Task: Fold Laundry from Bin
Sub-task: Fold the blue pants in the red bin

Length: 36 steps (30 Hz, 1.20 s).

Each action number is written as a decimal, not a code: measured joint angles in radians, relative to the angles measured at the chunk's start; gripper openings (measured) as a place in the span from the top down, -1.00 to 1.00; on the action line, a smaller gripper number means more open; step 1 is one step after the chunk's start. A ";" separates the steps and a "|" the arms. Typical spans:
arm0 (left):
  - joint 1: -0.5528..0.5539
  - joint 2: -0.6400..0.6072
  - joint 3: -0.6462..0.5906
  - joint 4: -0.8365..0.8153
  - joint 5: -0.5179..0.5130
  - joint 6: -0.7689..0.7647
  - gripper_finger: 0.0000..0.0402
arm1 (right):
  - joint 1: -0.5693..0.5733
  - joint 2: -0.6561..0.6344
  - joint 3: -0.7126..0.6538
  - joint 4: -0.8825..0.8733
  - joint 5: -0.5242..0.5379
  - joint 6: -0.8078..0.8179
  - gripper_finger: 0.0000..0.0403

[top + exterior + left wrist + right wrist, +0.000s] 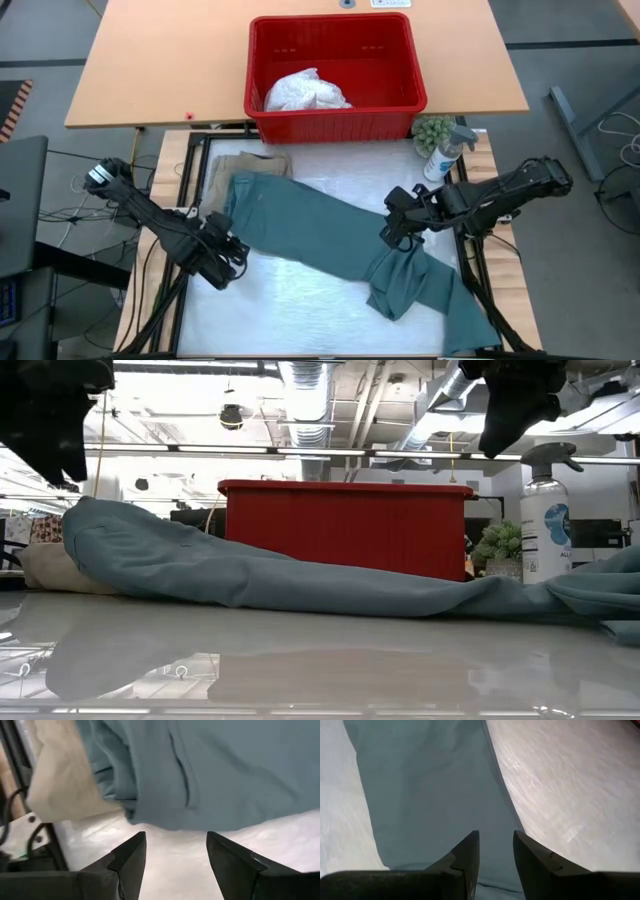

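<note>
The dark teal-green garment (320, 225) lies spread slantwise on the white table, from far left to near right, and bunches up at its near right end (400, 285). Its far left part rests on the beige-khaki garment (235, 165). The white garment (305, 92) lies inside the red bin (340, 125) at the table's far edge. My left gripper (238, 250) hovers open at the teal garment's left edge (150, 817), with bare table between its fingers. My right gripper (395, 228) hovers open above the garment's right part (430, 785).
A spray bottle (445, 155) and a small green plant (432, 132) stand at the far right, beside the bin. A wooden table (160, 60) lies beyond the bin. Bare white tabletop (290, 300) shows along the near edge.
</note>
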 joint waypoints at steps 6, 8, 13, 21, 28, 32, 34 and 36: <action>-0.014 0.085 0.000 -0.040 0.015 -0.017 0.02 | -0.004 0.000 0.000 0.000 0.000 -0.002 0.29; -0.014 0.116 0.000 -0.077 0.037 -0.012 0.02 | -0.004 0.000 0.000 -0.001 0.000 -0.001 0.29; -0.014 0.163 -0.013 -0.097 0.008 -0.017 0.02 | -0.004 0.000 0.000 -0.005 0.000 -0.002 0.29; -0.017 0.129 -0.084 0.015 -0.050 -0.013 0.12 | -0.004 0.000 0.000 -0.011 0.000 -0.003 0.29; -0.016 0.049 -0.146 0.040 -0.017 -0.021 0.70 | -0.001 0.000 0.000 -0.011 0.000 -0.003 0.29; -0.012 -0.005 -0.147 0.037 -0.063 -0.014 0.96 | -0.001 0.000 0.000 -0.012 0.000 -0.003 0.29; -0.002 -0.028 -0.147 0.028 -0.064 -0.015 0.97 | -0.001 0.000 0.000 -0.011 0.000 -0.002 0.29; 0.008 -0.059 -0.146 0.018 -0.044 -0.016 0.99 | -0.001 0.000 0.000 -0.011 0.000 -0.002 0.29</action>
